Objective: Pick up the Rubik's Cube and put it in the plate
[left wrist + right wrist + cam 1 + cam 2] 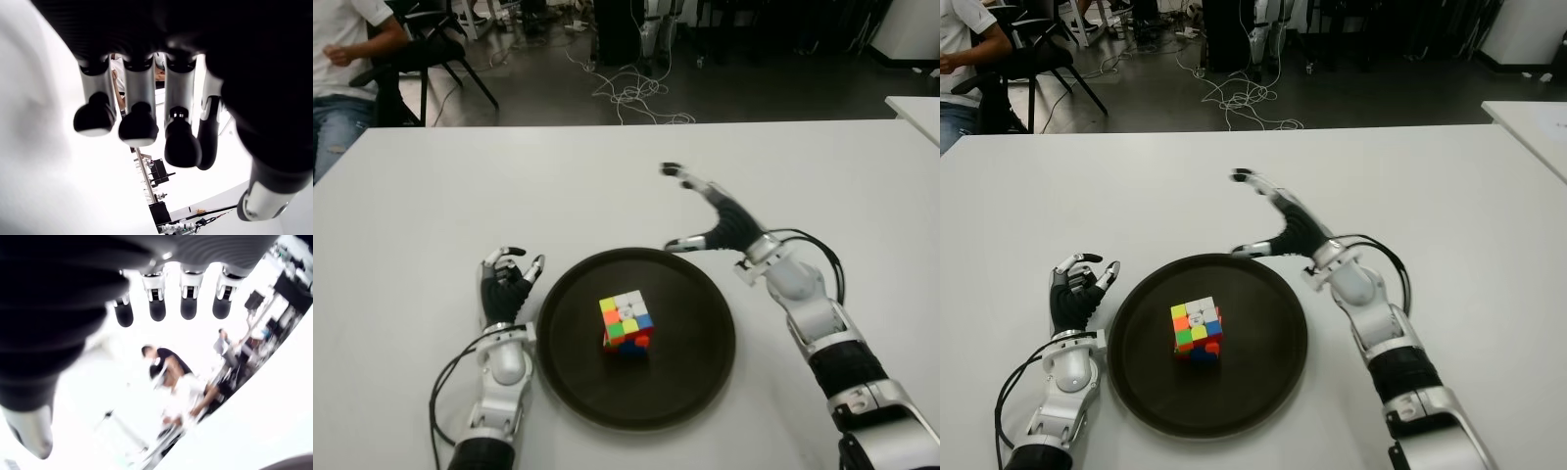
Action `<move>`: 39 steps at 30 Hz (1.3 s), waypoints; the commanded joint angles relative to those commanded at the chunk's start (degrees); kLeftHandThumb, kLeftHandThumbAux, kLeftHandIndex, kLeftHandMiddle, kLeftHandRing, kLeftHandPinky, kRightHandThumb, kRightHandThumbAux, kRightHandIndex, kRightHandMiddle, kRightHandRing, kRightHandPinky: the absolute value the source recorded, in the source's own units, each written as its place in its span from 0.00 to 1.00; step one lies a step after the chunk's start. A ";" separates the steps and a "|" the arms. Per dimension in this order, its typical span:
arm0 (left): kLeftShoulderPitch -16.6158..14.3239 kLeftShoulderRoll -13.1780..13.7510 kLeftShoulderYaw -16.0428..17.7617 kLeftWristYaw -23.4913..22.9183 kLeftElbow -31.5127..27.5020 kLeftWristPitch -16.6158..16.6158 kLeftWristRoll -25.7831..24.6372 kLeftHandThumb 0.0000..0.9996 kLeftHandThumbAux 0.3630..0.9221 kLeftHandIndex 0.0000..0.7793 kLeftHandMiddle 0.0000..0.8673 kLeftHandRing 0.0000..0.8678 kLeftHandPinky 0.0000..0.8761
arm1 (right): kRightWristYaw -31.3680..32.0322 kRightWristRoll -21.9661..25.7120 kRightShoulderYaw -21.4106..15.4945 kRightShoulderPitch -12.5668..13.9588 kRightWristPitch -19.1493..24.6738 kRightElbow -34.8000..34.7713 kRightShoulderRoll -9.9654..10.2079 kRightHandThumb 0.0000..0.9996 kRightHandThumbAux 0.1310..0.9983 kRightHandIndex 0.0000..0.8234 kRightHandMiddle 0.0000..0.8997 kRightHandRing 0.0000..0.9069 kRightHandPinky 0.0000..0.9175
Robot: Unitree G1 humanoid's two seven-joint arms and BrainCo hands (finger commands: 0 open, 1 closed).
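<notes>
The Rubik's Cube (626, 322) lies inside the round dark plate (695, 377), near its middle, with nothing touching it. My right hand (705, 217) hovers above the plate's far right rim with fingers spread wide and nothing in them. In the right wrist view its fingertips (157, 308) point outward, holding nothing. My left hand (507, 282) shows just left of the plate, fingers loosely curled upward and holding nothing. Its wrist view shows relaxed fingers (138, 128) with no object between them.
The white table (460, 186) stretches all around the plate. A second white table's corner (915, 108) is at the far right. Beyond the table's far edge are cables on the floor (631, 93), chairs and a seated person (342, 59) at the far left.
</notes>
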 joint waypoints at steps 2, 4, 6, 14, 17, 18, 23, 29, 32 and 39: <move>-0.05 0.05 0.04 0.03 0.18 -0.53 -0.16 0.72 0.60 0.57 0.94 0.96 0.95 | -2.43 -0.82 -0.33 0.83 -1.66 2.55 -0.16 0.00 0.65 0.00 0.00 0.00 0.00; -0.11 0.12 0.15 0.01 0.50 -1.32 -0.40 0.72 0.60 0.57 0.94 0.96 0.95 | -4.91 -1.79 -0.54 2.44 -2.21 2.99 -0.14 0.00 0.67 0.00 0.00 0.00 0.00; -0.22 0.21 0.29 0.01 0.95 -1.98 -0.57 0.72 0.60 0.57 0.94 0.96 0.95 | -6.31 -2.07 -0.74 3.23 -2.31 3.66 -0.19 0.00 0.68 0.00 0.00 0.00 0.00; -0.92 0.30 0.82 -0.20 2.94 -3.15 -1.12 0.72 0.60 0.57 0.93 0.95 0.94 | -9.97 -2.61 -1.79 5.03 -2.43 7.05 -1.52 0.00 0.70 0.00 0.01 0.00 0.00; -1.13 0.27 0.92 -0.16 3.18 -3.16 -1.15 0.72 0.60 0.57 0.92 0.95 0.94 | -10.74 -2.38 -2.04 5.73 -3.74 8.35 -1.78 0.00 0.72 0.01 0.02 0.01 0.00; -1.20 0.25 0.93 -0.13 3.27 -3.16 -1.14 0.72 0.60 0.57 0.92 0.95 0.94 | -10.93 -2.31 -2.11 5.87 -4.18 8.87 -1.90 0.00 0.72 0.01 0.02 0.01 0.00; -1.59 0.21 1.18 -0.25 3.69 -3.31 -1.45 0.72 0.60 0.57 0.93 0.95 0.94 | -13.88 -1.81 -3.41 7.03 -6.66 13.01 -1.88 0.00 0.75 0.00 0.00 0.00 0.00; -1.76 0.05 1.38 -0.01 3.82 -3.71 -1.70 0.72 0.60 0.57 0.93 0.95 0.94 | -17.84 -1.19 -4.77 7.82 -6.52 12.49 0.10 0.00 0.78 0.00 0.00 0.00 0.00; -1.75 0.10 1.39 0.11 3.82 -4.01 -1.62 0.72 0.60 0.57 0.92 0.94 0.93 | -19.28 -1.39 -5.13 8.04 -6.39 12.09 0.65 0.00 0.80 0.00 0.00 0.00 0.00; -1.54 0.50 1.24 -0.44 3.96 -5.01 -1.58 0.72 0.60 0.57 0.91 0.94 0.93 | -21.83 -1.83 -5.34 7.51 -6.73 14.64 0.62 0.00 0.83 0.00 0.00 0.00 0.00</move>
